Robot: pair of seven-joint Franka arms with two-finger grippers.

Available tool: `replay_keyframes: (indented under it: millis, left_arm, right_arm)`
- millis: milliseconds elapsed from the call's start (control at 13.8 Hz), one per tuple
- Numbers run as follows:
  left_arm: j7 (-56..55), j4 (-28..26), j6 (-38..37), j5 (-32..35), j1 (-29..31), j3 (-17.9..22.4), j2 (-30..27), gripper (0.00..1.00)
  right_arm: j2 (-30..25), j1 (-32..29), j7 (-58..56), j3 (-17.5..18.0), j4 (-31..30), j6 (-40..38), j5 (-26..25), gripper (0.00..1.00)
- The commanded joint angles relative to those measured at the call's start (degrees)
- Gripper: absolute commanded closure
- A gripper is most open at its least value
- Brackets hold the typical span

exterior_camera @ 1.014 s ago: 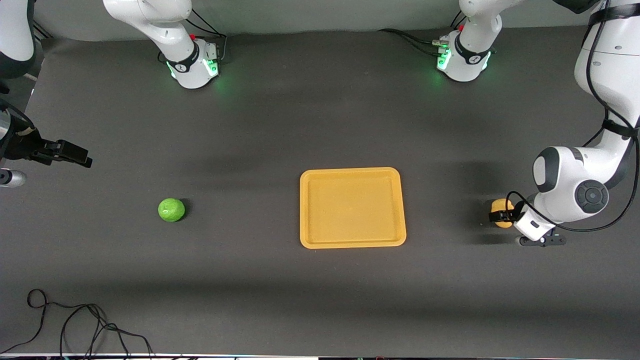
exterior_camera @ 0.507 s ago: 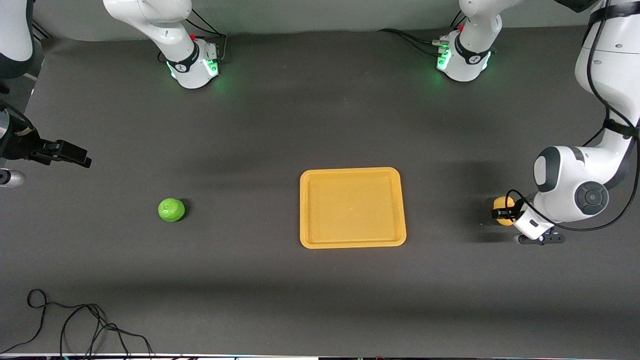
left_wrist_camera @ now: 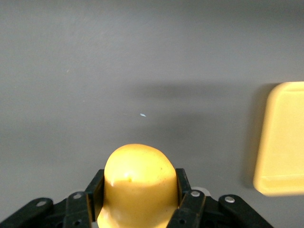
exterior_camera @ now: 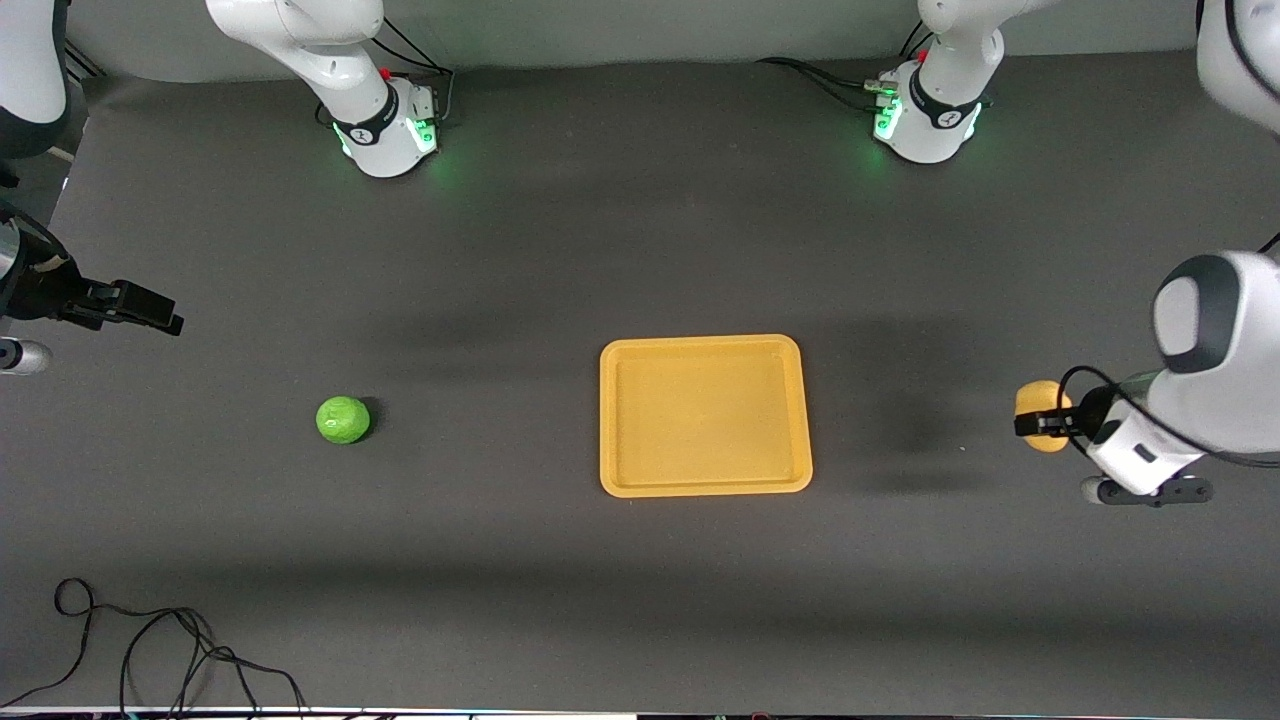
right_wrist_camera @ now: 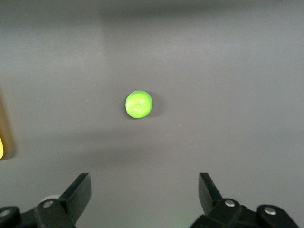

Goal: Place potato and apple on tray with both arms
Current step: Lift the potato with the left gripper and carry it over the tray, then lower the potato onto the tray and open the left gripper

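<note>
The left hand (exterior_camera: 1035, 424) is clamped on the potato (exterior_camera: 1042, 415), one finger pressed to each side of it, and holds it up in the air over the bare desk (exterior_camera: 620, 240) at the left arm's end, well apart from the tray (exterior_camera: 705, 415). In the left wrist view the potato (left_wrist_camera: 138, 183) fills the gap between the black fingers (left_wrist_camera: 187, 197), with its rounded end sticking out past them, and a corner of the tray (left_wrist_camera: 280, 137) shows off to one side. The tray lies flat near the middle of the desk with nothing on it. The apple (exterior_camera: 343, 419) sits on the desk toward the right arm's end, well apart from the tray and about as near to the front camera as the tray's middle. The right hand (exterior_camera: 165, 315) waits in the air over the desk at the right arm's end, its fingers (right_wrist_camera: 78, 192) spread wide apart and holding nothing; the right wrist view shows the apple (right_wrist_camera: 138, 104) on the desk some way off from them. A black cable (exterior_camera: 160, 640) lies looped on the desk near the front camera.
</note>
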Motion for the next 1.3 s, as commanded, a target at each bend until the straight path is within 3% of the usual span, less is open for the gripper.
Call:
replay_keyframes:
  millis: [0,145,435,942,1232]
  left_arm:
    - [-3.2,7.0,-5.4,-0.5,-0.7,-4.8,1.2,0.74]
    - [-12.0,6.7,-4.8,-0.6,-2.1,-7.9,2.0,0.74]
    - [-24.6,5.1,2.3,0.3,-11.3,-7.8,5.9,0.73]
    - [-36.3,-9.0,26.4,6.4,-17.4,-7.1,12.5,0.73]
    - [-38.0,-12.6,32.2,9.7,-21.3,-4.0,14.3,0.73]
  right_arm:
    - [0.0,0.3,-0.6,-0.3,0.2,-0.8,-0.3,0.0]
    - [-0.1,0.3,-0.6,-0.3,0.2,-0.8,-0.3,0.0]
    - [-0.1,0.3,-1.0,-0.1,0.2,-0.6,-0.3,0.0]
    - [0.2,2.3,-1.7,0.1,-0.2,1.0,-0.2,0.0]
    - [0.2,3.7,-1.7,0.1,-0.2,1.7,-0.2,0.0]
